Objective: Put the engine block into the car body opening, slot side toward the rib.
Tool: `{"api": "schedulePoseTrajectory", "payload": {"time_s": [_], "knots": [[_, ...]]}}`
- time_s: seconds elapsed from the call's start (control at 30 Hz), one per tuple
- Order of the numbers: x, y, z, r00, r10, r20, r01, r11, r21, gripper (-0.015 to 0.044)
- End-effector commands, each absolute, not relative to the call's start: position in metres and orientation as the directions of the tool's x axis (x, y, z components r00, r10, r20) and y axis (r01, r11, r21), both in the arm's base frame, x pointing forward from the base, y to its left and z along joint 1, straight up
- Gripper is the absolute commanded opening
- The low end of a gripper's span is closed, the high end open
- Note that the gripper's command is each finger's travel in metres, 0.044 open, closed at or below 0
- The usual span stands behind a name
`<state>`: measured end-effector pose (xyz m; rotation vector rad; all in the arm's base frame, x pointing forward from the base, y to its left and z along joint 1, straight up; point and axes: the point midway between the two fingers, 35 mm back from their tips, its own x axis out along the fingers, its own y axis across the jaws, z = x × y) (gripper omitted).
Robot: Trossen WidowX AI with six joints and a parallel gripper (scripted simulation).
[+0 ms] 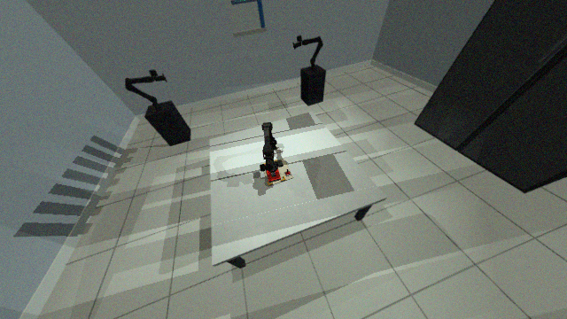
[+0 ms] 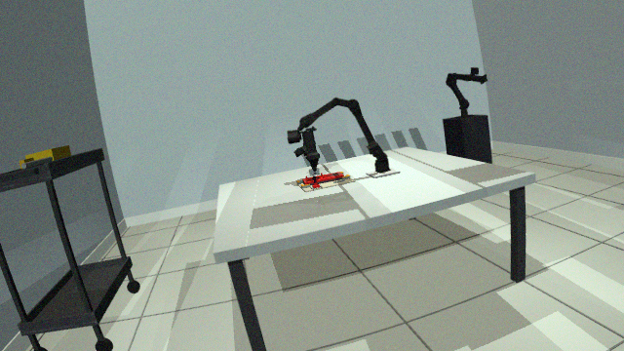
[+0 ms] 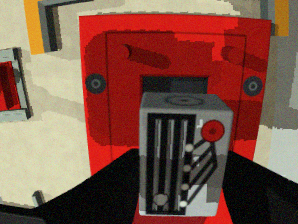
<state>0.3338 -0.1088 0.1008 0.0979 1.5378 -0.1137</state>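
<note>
The grey engine block [image 3: 185,145], with dark slots and a red disc on the face turned to the wrist camera, is held between the black fingers. My gripper [image 1: 272,168] [image 2: 314,171] [image 3: 180,159] is shut on it, low over the red car body [image 1: 273,176] [image 2: 333,177] [image 3: 95,125]. In the wrist view the opening [image 3: 175,84] shows as a dark strip just beyond the block's far end. The block hides the rest of the opening. The rib cannot be made out, nor whether the block's lower end touches the body.
A beige board [image 3: 50,135] lies under the car body. On it are a grey frame [image 3: 25,97] around a red part [image 3: 9,90], left of the body, and a grey corner bracket [image 3: 49,30]. The white table [image 1: 248,221] [image 2: 390,205] carries everything; two other arms stand behind it.
</note>
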Motion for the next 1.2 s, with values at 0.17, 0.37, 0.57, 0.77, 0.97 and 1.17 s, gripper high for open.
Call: {"api": "schedulePoseTrajectory", "payload": {"time_s": [0.17, 0.37, 0.57, 0.77, 0.97, 1.17], "knots": [[0.3356, -0.1089, 0.1015, 0.034, -0.011, -0.999, 0.08, 0.997, -0.008, 0.0159], [0.3356, -0.1089, 0.1015, 0.034, -0.011, -0.999, 0.063, 0.998, -0.009, 0.0159], [0.3357, -0.1089, 0.1015, 0.034, -0.011, -0.999, 0.078, 0.997, -0.008, 0.0159], [0.3358, -0.109, 0.1015, 0.034, -0.011, -0.999, 0.173, 0.985, -0.005, 0.0159], [0.3358, -0.109, 0.1015, 0.034, -0.011, -0.999, 0.177, 0.984, -0.005, 0.0159], [0.336, -0.1089, 0.1016, 0.034, -0.011, -0.999, 0.145, 0.989, -0.006, 0.0159]]}}
